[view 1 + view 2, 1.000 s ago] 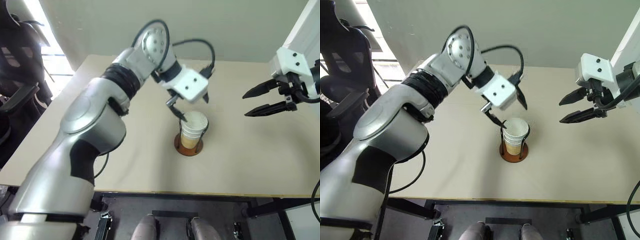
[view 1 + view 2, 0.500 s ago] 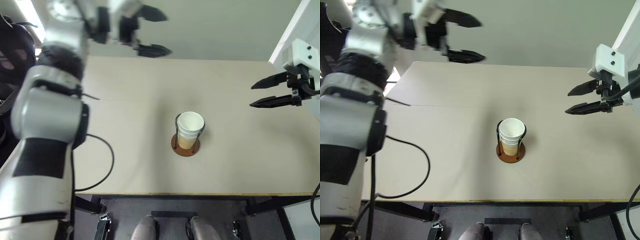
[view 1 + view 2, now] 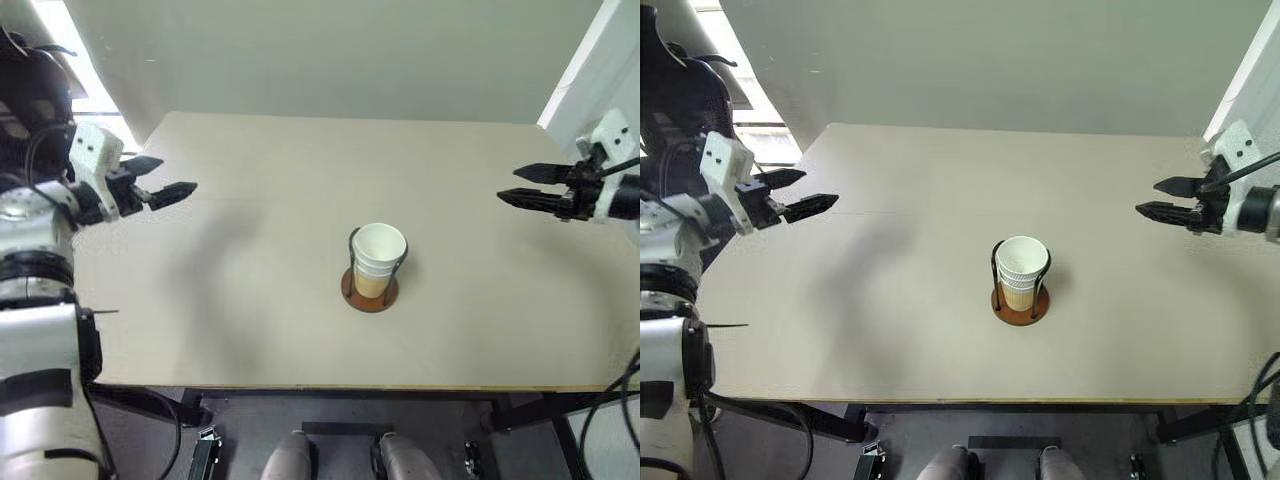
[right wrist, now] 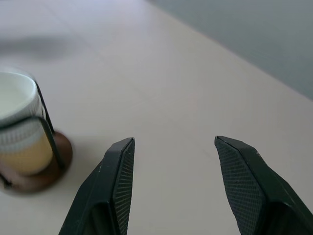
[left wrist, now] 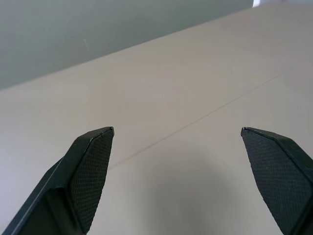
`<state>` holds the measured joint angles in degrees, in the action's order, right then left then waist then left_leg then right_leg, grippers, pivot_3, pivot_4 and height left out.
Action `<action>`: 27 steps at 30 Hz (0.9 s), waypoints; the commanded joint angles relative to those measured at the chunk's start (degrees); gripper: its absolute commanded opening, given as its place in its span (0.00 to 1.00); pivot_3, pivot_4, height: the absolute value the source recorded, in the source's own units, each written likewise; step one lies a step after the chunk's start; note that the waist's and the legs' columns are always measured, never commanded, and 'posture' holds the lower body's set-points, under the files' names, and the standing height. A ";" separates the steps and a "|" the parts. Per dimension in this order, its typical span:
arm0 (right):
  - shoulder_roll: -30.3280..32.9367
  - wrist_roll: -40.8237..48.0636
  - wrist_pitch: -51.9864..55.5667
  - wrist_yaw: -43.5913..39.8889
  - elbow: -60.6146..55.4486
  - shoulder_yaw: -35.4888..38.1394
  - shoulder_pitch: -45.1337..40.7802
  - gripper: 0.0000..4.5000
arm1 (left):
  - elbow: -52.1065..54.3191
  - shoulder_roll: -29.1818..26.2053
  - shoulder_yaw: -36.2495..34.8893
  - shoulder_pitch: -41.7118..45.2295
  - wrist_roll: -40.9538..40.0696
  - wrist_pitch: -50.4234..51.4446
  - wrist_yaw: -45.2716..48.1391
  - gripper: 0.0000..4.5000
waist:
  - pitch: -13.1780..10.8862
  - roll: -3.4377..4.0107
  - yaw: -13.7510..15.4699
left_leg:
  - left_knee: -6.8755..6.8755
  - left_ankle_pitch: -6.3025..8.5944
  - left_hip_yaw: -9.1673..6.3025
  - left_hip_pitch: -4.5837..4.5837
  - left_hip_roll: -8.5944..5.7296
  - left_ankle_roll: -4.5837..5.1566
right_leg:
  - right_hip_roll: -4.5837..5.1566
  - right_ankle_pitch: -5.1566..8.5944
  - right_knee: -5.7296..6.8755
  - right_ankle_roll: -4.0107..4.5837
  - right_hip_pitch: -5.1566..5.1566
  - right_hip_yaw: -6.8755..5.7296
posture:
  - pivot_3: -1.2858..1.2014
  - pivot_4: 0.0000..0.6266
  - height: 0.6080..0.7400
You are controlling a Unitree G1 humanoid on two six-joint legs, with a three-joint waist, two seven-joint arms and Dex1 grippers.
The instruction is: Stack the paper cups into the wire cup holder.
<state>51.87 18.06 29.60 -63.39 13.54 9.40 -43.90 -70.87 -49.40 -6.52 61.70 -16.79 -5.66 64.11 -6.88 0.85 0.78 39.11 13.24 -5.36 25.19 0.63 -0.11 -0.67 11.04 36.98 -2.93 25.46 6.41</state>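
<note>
Paper cups [image 3: 379, 258]: three, nested, standing in one wire cup holder [image 3: 369, 290], frame centre, on table [image 3: 250, 300]. Left gripper [image 3: 170, 177]: far left, spread, empty. Right gripper [image 3: 511, 184]: far right, parted, empty.

The tan-yellow, white-rimmed paper cups [image 3: 380, 258] stood on a reddish-brown disc base [image 3: 369, 292]; the plain bench [image 3: 250, 250] looked beige, perhaps faintly grey.

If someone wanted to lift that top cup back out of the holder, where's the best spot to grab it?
Probably the top cup's white rim, pinched from straight above. It sits nested in the stack, and the holder's wire loops flank the sides, so only the rim stands free.
</note>
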 commanded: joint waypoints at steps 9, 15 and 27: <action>-3.77 -2.04 -12.71 7.48 6.01 1.93 5.49 0.59 | 2.38 9.86 -7.49 0.44 -1.15 -1.21 -11.25 0.99 | -0.01 0.00 -0.38 | -0.02 -0.14 0.02 -0.25 -0.04 0.05 | -0.02 -0.36 -0.04 0.09 -0.27 0.05 | 0.52 0.24 1.00; -5.25 -1.81 -14.32 6.97 8.12 1.16 5.09 0.59 | 5.58 14.43 -6.07 -1.64 0.23 -0.99 -5.85 0.99 | -0.01 0.00 -0.68 | -0.07 -0.33 0.02 -0.26 -0.04 0.08 | -0.04 -0.56 -0.07 0.17 -0.26 0.10 | 0.52 0.24 1.00; -5.09 -1.49 -13.32 2.31 7.85 -0.10 5.67 0.59 | 22.71 13.27 0.26 -9.32 -0.53 11.24 16.83 0.99 | -0.01 -0.01 -0.74 | -0.19 -0.36 0.01 -0.24 -0.03 0.10 | -0.05 -0.66 -0.17 0.08 -0.23 0.09 | 0.52 0.24 1.00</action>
<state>45.25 15.94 16.57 -59.95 22.42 8.81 -37.69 -51.75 -34.46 -6.22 51.91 -16.33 3.84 77.81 -6.88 0.84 0.04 38.91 12.87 -5.35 24.96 0.60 0.00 -0.71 10.39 36.81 -2.82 25.23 6.50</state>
